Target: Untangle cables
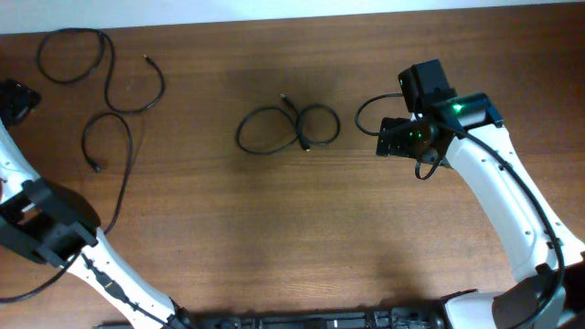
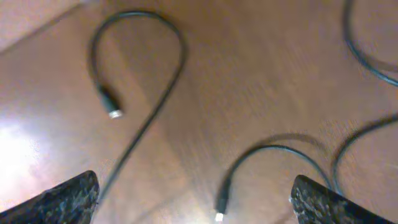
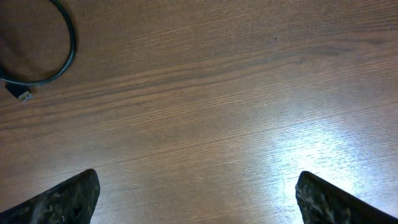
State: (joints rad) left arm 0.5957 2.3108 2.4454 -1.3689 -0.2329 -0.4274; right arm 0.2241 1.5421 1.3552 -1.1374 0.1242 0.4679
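Thin black cables lie on the wooden table. A small figure-eight tangle (image 1: 288, 128) sits at the centre. Several loose cable loops (image 1: 101, 91) with plug ends lie at the far left. My right gripper (image 1: 391, 139) is open and empty, just right of the centre tangle. Its wrist view shows only a cable curve (image 3: 65, 46) and a plug (image 3: 22, 96) at the top left, away from the fingers (image 3: 198, 186). My left gripper (image 1: 14, 99) is at the left edge, open and empty above the loose loops. Two plug ends (image 2: 111, 107) (image 2: 220, 208) show between its fingers (image 2: 196, 190).
The wooden table (image 1: 292, 238) spans the view, with its far edge at the top. My left arm's elbow (image 1: 46, 224) is at the lower left. My right arm (image 1: 503, 192) runs down the right side. A thicker arm wire (image 1: 366, 111) loops by the right wrist.
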